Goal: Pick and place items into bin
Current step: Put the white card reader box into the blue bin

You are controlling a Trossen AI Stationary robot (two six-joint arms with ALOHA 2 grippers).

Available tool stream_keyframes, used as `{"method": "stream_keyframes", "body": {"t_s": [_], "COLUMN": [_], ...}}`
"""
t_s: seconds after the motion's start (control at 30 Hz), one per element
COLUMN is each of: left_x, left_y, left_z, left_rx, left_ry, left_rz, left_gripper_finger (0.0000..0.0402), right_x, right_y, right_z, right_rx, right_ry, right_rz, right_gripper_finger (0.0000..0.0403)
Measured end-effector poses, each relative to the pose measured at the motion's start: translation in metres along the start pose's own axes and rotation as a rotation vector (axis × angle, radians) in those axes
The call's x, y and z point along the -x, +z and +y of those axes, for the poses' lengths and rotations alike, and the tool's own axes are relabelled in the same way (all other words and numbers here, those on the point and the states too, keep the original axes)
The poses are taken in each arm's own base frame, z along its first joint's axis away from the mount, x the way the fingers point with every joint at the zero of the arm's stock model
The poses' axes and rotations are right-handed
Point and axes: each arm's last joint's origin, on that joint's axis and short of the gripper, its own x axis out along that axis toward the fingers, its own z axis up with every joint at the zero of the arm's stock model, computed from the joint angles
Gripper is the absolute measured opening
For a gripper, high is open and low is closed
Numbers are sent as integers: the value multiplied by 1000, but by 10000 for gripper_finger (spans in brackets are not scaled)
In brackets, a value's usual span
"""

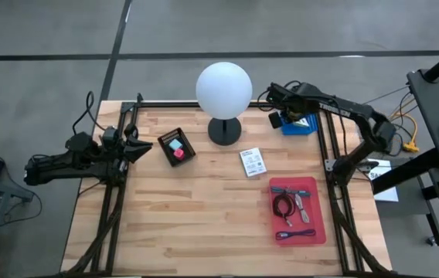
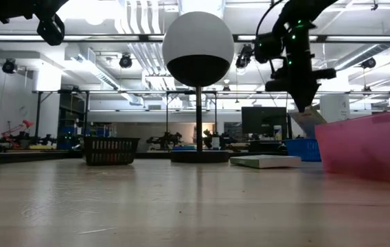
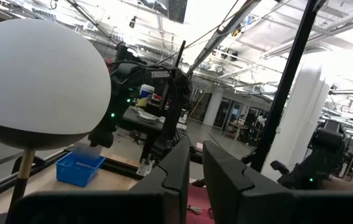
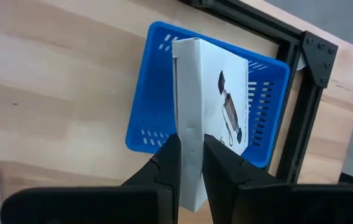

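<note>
From above, the right gripper (image 1: 280, 117) is hanging over the blue basket (image 1: 300, 123) at the far right corner of the table (image 1: 204, 224), its jaws clenching a white box. The left gripper (image 1: 138, 145) is waiting at the table's left edge beside a black basket (image 1: 178, 147) holding teal and pink blocks. A white printed card (image 1: 253, 161) is lying near the globe lamp (image 1: 224, 89), and a red tray (image 1: 298, 209) is carrying a dark coiled cable (image 1: 284, 205) and a purple cord (image 1: 295, 233).

At table height, the right arm is hanging above the blue basket (image 2: 302, 149), just behind the red tray (image 2: 366, 145).

The left wrist camera is showing jaws nearly closed, grasping nothing.

The right wrist camera is showing the white box (image 4: 209, 106) pinched upright between the fingers (image 4: 167, 165), directly over the blue basket (image 4: 158, 99).
</note>
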Motion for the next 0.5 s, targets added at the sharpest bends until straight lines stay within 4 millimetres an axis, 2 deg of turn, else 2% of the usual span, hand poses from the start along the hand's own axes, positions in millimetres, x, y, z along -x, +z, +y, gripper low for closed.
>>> {"method": "stream_keyframes", "body": {"t_s": [0.2, 0.5], "left_x": [0, 0], "left_y": [0, 0], "left_z": [0, 0], "left_rx": [1, 2], "left_ry": [0, -1], "left_rz": [0, -1], "left_gripper_finger": [29, 29], "right_x": [-16, -23], "right_y": [4, 7], "right_z": [8, 13], "right_rx": [10, -15], "right_ry": [-76, -106], "right_rz": [15, -5], "right_gripper_finger": [38, 41]}}
